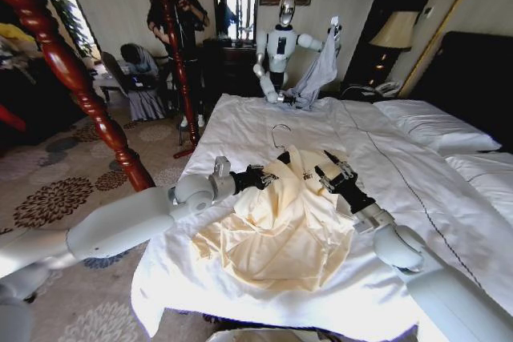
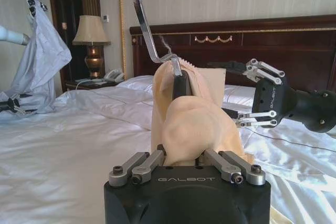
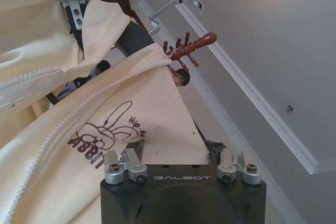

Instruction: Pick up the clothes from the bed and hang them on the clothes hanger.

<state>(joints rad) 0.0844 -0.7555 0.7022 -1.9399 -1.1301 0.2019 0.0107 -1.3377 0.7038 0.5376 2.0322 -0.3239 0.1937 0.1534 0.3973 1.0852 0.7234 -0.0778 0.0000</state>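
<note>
The clothes (image 1: 276, 226), a wrinkled cream-yellow garment, lie heaped in the middle of the bed (image 1: 449, 198). The upper end is lifted and draped over the black clothes hanger (image 2: 180, 85), whose silver hook (image 1: 280, 135) stands upright. My left gripper (image 1: 258, 175) is shut on the bunched fabric at the hanger; the cloth rises straight out of its jaws (image 2: 181, 156). My right gripper (image 1: 327, 167) is open beside the garment's other shoulder, its fingers (image 2: 265, 70) spread with the cloth between them. In the right wrist view the zip edge and a printed logo (image 3: 113, 137) lie just ahead of the right gripper (image 3: 176, 148).
Another robot (image 1: 279, 46) stands at the bed's far side holding a grey-lavender garment (image 1: 317, 78). A red wooden coat stand (image 1: 80, 90) rises at the left of the bed. White pillows (image 1: 437, 126) and a dark headboard (image 2: 236, 40) are on the right, with a lamp (image 2: 90, 38) beyond.
</note>
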